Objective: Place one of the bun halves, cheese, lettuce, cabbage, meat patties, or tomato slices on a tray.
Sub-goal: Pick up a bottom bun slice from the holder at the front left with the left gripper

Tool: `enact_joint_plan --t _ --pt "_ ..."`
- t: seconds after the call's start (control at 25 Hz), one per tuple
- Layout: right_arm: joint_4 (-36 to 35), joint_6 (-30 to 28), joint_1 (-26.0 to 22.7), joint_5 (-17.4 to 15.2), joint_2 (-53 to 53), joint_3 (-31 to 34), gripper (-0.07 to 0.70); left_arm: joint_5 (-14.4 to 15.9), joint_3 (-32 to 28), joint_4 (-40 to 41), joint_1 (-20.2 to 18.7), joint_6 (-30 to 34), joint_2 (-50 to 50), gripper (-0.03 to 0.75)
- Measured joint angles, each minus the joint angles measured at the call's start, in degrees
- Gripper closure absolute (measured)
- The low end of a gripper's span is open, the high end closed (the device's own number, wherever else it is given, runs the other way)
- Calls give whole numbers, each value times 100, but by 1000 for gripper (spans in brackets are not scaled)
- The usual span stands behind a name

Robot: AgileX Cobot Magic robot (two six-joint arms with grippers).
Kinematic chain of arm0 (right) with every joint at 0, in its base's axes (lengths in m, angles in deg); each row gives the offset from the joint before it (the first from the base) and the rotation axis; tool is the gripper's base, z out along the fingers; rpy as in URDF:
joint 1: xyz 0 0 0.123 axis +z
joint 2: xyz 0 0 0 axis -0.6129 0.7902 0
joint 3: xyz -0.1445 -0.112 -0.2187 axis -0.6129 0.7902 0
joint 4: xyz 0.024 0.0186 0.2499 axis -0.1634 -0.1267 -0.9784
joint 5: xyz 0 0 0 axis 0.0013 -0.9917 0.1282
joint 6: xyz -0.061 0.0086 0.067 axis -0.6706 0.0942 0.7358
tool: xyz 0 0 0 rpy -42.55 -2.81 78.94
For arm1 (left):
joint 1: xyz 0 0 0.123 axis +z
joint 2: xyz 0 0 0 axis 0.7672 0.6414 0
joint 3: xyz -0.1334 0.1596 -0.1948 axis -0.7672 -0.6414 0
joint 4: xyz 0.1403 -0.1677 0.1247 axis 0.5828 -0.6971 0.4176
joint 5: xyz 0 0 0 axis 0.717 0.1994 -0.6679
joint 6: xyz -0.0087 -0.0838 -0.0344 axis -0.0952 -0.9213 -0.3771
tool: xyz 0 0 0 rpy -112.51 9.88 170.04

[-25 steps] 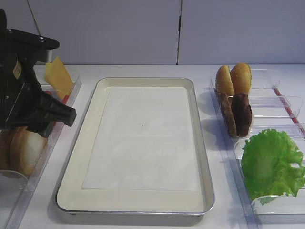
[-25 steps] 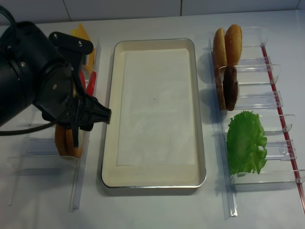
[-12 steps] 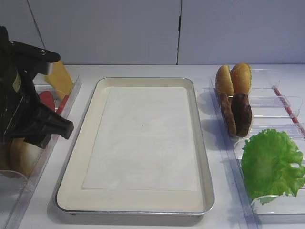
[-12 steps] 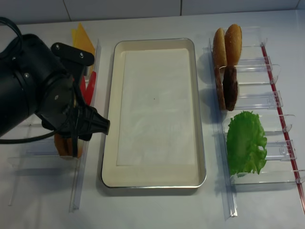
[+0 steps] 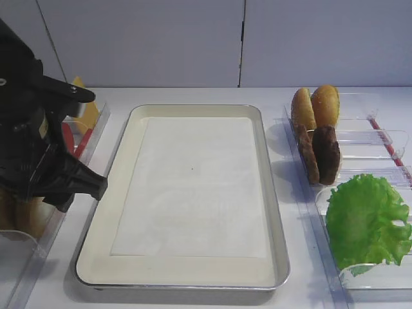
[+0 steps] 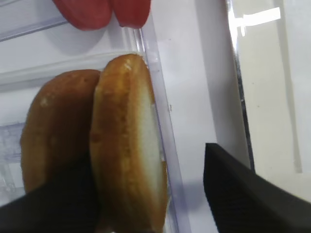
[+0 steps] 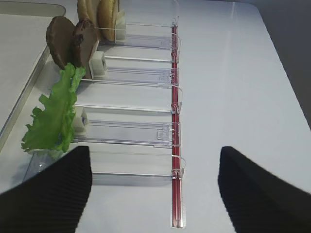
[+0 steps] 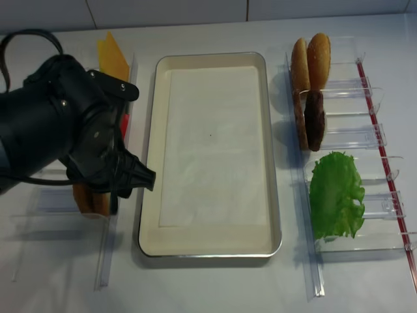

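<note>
White counter, silver tray [image 5: 109,193] sitting in the middle with nothing on its liner. Left gripper [image 6: 146,194] is spread around the bun half [image 6: 129,150], standing in the left holder [image 6: 165,145]; right gripper [image 7: 150,189] hangs unclenched near the lettuce [image 7: 53,114]

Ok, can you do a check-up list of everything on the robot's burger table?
Surface: white table, no spills seen.
Job's things: tray holds only its paper liner; bun half stands on edge in the left holder against a browner bun; tomato slices and cheese further along; meat patties and lettuce on the right.
Clutter: clear plastic holders; two golden buns.
Grippers: left gripper jaws open either side of the bun half; right gripper jaws open, holding nothing.
Cables: black cable loops over the left arm.
Surroundings: pale wall panels.
</note>
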Motion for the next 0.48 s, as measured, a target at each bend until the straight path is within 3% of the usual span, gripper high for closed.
enact_joint_plan --t 0.48 --pt "0 0 0 0 0 0 87 49 0 21 0 0 -42 298"
